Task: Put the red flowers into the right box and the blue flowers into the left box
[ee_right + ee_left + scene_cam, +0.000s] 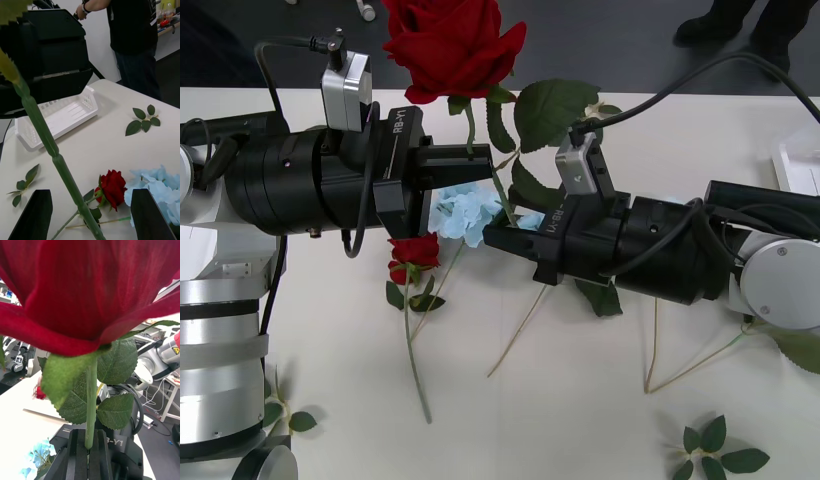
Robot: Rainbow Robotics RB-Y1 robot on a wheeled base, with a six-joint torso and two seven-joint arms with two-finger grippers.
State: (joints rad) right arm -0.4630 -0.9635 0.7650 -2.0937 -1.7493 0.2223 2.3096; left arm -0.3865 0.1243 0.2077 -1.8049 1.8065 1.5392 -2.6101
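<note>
Above the middle of the table (580, 420), we hold one of the red flowers (452, 42) upright in the left gripper (465, 168), its black fingers (80, 453) pressed together on the stem just under the leaves, head up. The stem's long axis runs down from that grip into the open gap of the right gripper (502, 236), whose fingers (32, 213) stand apart on either side of it without touching. So the right gripper is already lined up lower on the same stem, which looks like a handover toward the right side. The right box (800, 165) lies at the table's right edge, well apart from both grippers; the left box (56, 118) sits beyond the left arm. On the table below lie another red rose (414, 256) and some blue flowers (465, 212), not yet sorted.
</note>
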